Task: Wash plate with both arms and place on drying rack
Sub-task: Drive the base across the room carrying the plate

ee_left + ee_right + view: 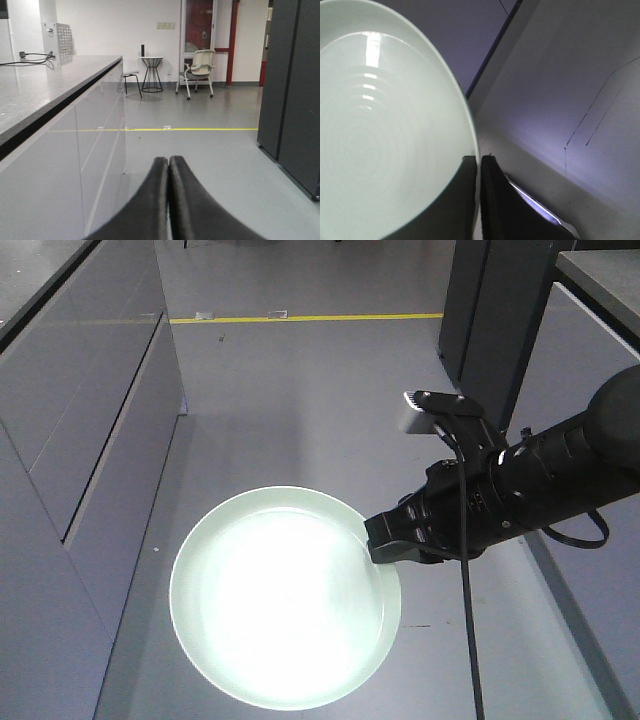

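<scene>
Plate (285, 610), round and pale mint-green, was held in the air above the grey floor (300, 400), its hollow side turned up toward the front camera and brightly lit. Its right rim was pinched by the right gripper (378, 540), one black finger set on each face of the rim. Behind the gripper the right arm (560, 470) was seen, with a grey module (425, 412) on top and a cable (468, 640) hanging down. Grey cabinets (80, 440) stood at the left, and a yellow line (300, 317) was marked across the floor beyond. The left gripper (168, 161) was pressed together on nothing, pointed toward a distant chair (200, 67).
</scene>
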### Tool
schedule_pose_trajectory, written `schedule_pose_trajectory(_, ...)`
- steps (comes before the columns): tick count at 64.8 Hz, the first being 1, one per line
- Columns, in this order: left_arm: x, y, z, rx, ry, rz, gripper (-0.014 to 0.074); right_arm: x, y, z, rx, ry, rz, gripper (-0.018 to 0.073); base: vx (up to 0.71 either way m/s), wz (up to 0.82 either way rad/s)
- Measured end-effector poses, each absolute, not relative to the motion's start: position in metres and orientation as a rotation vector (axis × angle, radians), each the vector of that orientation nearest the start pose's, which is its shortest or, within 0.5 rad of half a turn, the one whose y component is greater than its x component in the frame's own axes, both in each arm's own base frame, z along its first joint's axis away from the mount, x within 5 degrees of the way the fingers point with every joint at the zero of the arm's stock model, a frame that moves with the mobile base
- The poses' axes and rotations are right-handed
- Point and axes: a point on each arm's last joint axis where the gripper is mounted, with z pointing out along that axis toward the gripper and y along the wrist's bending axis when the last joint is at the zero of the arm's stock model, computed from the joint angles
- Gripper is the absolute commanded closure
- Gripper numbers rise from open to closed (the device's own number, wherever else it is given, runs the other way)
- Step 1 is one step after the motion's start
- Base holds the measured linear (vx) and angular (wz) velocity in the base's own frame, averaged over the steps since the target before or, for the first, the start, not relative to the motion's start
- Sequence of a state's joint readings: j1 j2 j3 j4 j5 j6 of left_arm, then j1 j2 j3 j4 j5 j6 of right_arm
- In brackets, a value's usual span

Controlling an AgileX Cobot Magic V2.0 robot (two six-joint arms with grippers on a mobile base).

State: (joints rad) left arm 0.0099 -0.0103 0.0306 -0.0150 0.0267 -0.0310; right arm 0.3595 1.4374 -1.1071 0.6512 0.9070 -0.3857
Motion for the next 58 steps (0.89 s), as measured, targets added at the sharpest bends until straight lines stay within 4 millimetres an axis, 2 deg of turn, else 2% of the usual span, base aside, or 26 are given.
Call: schedule_pose_trajectory(58, 0.0569, 0.0005, 0.201, -0.042, 1.53, -0.029, 0.0603, 0.2562, 0.1427, 0.3001, -0.578, 2.553, 0.796, 0.0561, 0.22, -0.07)
